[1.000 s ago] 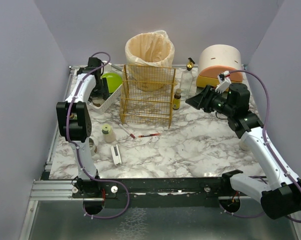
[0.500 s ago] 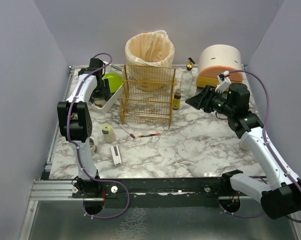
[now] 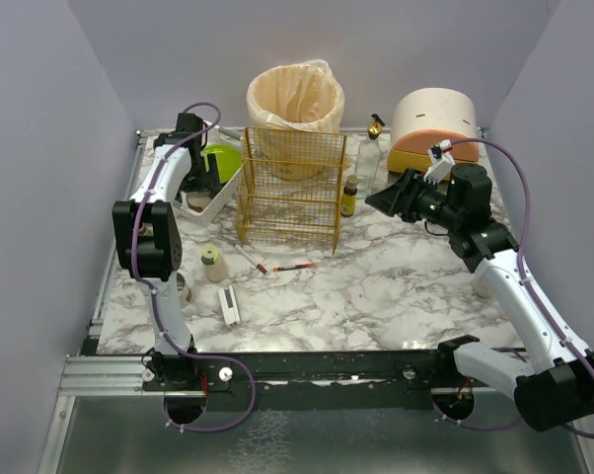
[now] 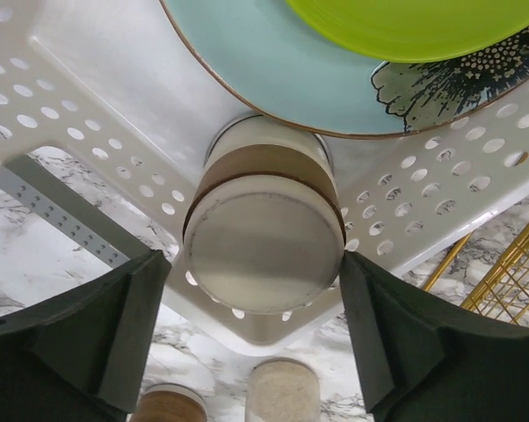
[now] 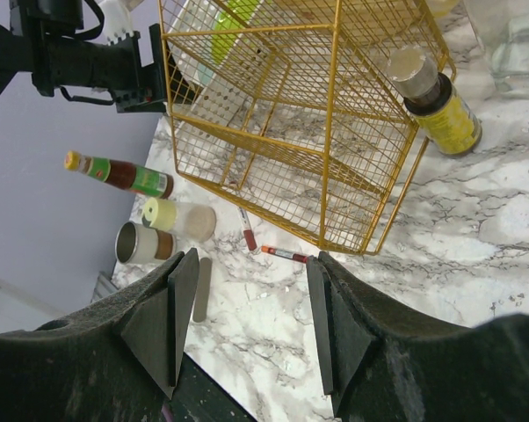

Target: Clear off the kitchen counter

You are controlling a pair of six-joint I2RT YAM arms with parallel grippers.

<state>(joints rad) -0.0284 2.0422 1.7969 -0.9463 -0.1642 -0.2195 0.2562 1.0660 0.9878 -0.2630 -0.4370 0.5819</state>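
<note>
The kitchen counter is white marble with grey veins. My left gripper reaches down into the white perforated tray at the back left. In the left wrist view, my left gripper brackets an upturned white cup with a brown band that stands in the tray. A thin gap shows at the left finger. My right gripper is open and empty above the counter, pointing at the gold wire rack. It is also open in the right wrist view.
A light blue plate and a green plate stand in the tray. A lined bin, bread box, dispenser and small bottle stand at the back. A spice jar, cup, sauce bottle, two pens and a white stick lie front left.
My left wrist has dipped very slightly toward the tray. My right arm has barely moved.
</note>
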